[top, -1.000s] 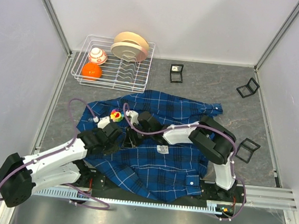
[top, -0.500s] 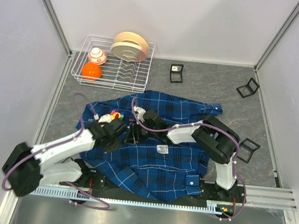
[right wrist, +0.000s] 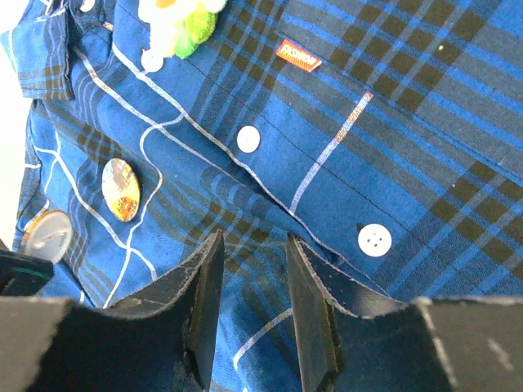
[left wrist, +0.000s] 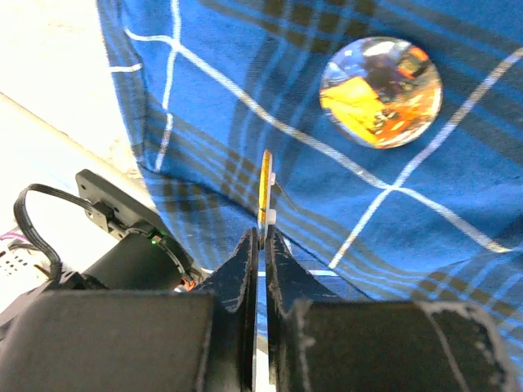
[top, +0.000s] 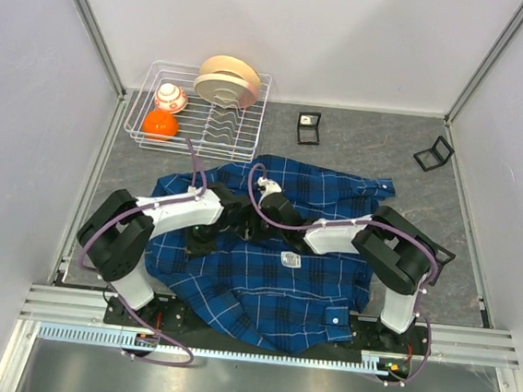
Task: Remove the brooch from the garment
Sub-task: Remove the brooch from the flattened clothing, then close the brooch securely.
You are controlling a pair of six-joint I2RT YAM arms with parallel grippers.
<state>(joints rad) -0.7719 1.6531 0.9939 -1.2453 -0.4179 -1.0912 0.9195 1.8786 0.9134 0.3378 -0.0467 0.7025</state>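
My left gripper (left wrist: 262, 238) has its fingers (left wrist: 241, 278) pressed together on a thin, yellow-edged brooch (left wrist: 265, 184). Seen edge-on, it stands up from their tips against the garment (left wrist: 204, 106). A round orange badge (left wrist: 381, 91) sits on the cloth up and to the right of it. My right gripper (right wrist: 252, 245) has its fingers (right wrist: 204, 302) partly apart, holding a bunched fold of the garment, over the placket between two white buttons (right wrist: 248, 138). The garment lies spread on a grey table (top: 358, 154). A wire rack (top: 222, 127) stands behind it, with white walls around.
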